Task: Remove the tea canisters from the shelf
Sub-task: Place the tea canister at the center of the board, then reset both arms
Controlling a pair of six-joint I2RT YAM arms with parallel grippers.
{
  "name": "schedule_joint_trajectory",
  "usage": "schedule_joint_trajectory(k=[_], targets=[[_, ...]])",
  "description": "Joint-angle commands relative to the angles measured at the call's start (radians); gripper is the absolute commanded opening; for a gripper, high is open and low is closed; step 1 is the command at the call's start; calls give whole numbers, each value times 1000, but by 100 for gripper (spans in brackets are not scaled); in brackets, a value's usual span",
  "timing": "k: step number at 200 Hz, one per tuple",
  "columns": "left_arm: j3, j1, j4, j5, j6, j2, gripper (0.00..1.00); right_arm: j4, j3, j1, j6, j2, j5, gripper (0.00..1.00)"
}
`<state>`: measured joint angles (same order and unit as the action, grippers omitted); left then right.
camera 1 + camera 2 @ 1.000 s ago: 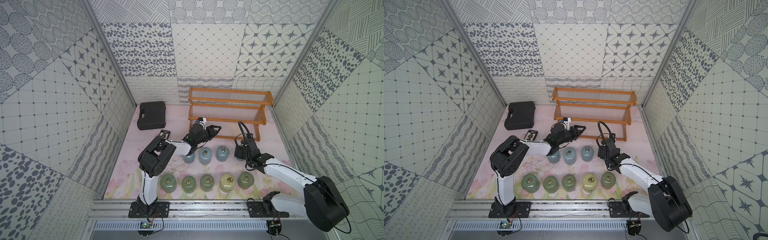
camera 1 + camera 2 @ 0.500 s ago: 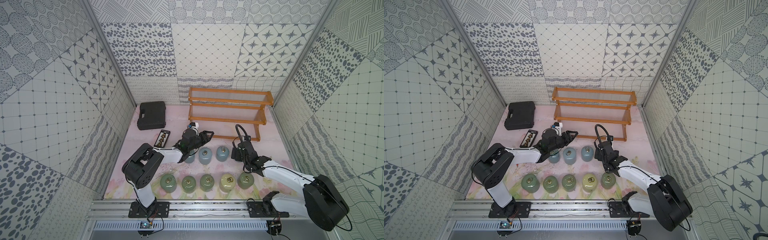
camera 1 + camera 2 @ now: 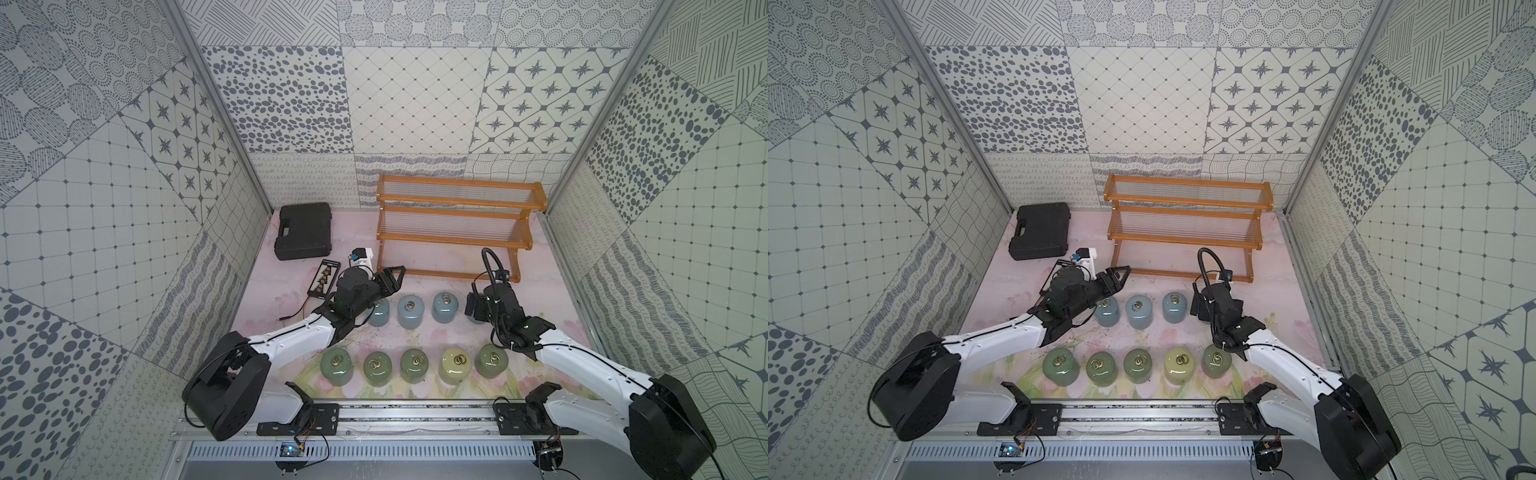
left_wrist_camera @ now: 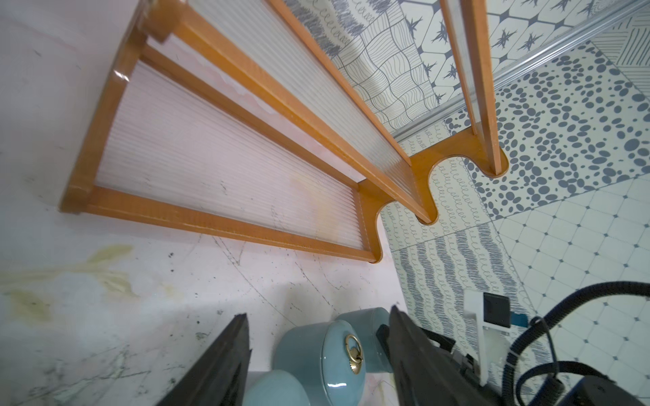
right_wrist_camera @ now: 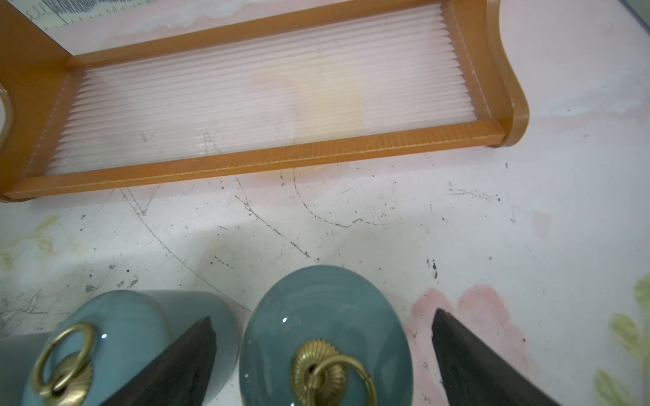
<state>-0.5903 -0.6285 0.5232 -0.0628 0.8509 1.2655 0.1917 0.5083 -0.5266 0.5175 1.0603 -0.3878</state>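
Note:
The wooden shelf [image 3: 455,239] [image 3: 1185,237] stands bare at the back in both top views. Three pale blue tea canisters [image 3: 410,311] stand in a row before it. A fourth blue canister [image 5: 323,316] sits upright between the wide-apart fingers of my right gripper [image 5: 323,314] [image 3: 473,309], untouched. In front, several sage green canisters [image 3: 377,368] and a cream one [image 3: 456,365] form a second row. My left gripper [image 4: 316,313] [image 3: 392,276] hangs open over the row's left end, with a blue canister [image 4: 316,358] showing between its fingers [image 4: 225,362].
A black plastic case [image 3: 305,230] lies at the back left. A small black device [image 3: 324,277] with a thin cable lies beside my left gripper. Patterned walls close in both sides and the back; the arms' mounting rail [image 3: 415,415] runs along the front.
My right gripper has opened and let go of the blue canister, which now stands on the table. My left gripper has drawn back from the shelf toward the front left, its jaws widening.

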Motion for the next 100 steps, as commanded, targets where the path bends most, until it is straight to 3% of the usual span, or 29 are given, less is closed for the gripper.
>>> schedule_joint_trajectory(k=[1,19,43,76,100], targets=[[40,25,-233,220,-320,-219,82,17,20,10,-78,-65,12,100],[54,51,-330,312,-445,-345,92,0,20,60,-146,-118,50,100],[96,107,-373,425,-569,-459,99,-88,-19,184,-228,-177,129,100],[224,199,-253,575,-665,-509,100,-299,-93,388,-313,-140,256,100],[356,280,-21,586,-717,-461,100,-501,-121,451,-412,-14,281,100]])
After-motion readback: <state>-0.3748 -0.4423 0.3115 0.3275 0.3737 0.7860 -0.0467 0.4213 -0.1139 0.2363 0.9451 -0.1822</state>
